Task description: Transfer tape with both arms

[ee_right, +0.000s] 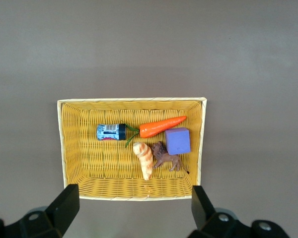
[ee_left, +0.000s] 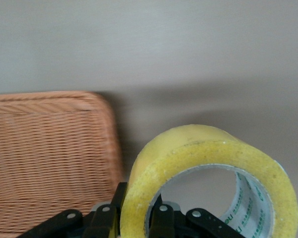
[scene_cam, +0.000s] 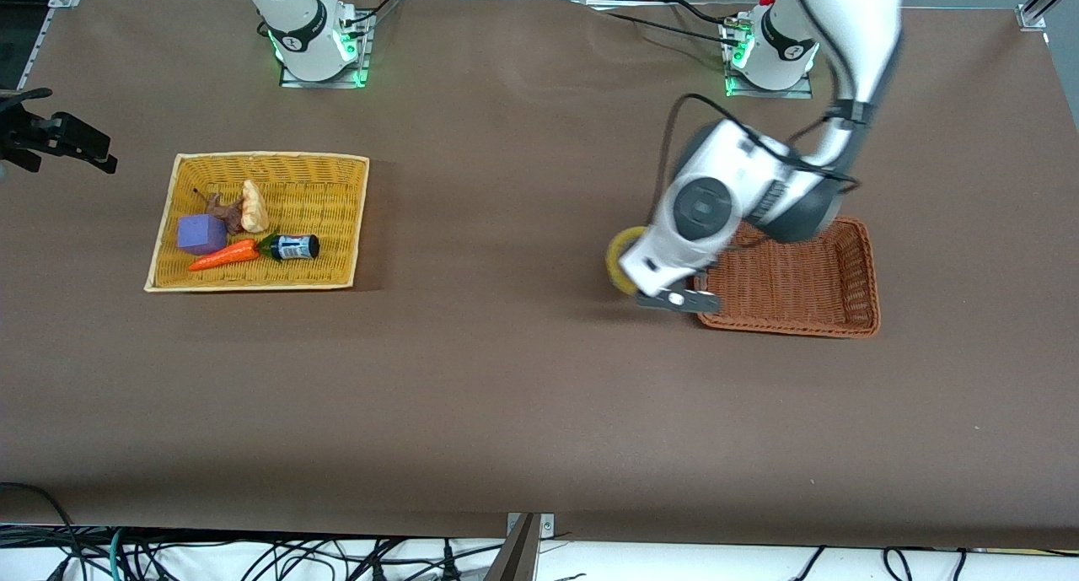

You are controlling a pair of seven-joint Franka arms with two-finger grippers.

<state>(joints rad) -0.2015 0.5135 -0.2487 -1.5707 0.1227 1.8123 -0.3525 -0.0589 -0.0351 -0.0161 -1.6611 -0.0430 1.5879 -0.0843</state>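
Left gripper [ee_left: 134,220] pinches tape [ee_left: 208,173] wall, hole axis roughly upright, beside brown basket [scene_cam: 801,294] edge. Right gripper [ee_right: 134,208] spread wide over yellow basket [ee_right: 79,148].

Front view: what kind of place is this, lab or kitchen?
Likely a robotics lab bench: two bolted arm bases with green lights, a brown-covered table with loose cables at its edge, and toy props in a yellow basket.

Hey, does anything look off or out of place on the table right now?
Nothing stands out. The left tool holds the tape by its wall, beside the brown basket. The right tool is open above the yellow basket, whose carrot, bottle and other items lie inside.
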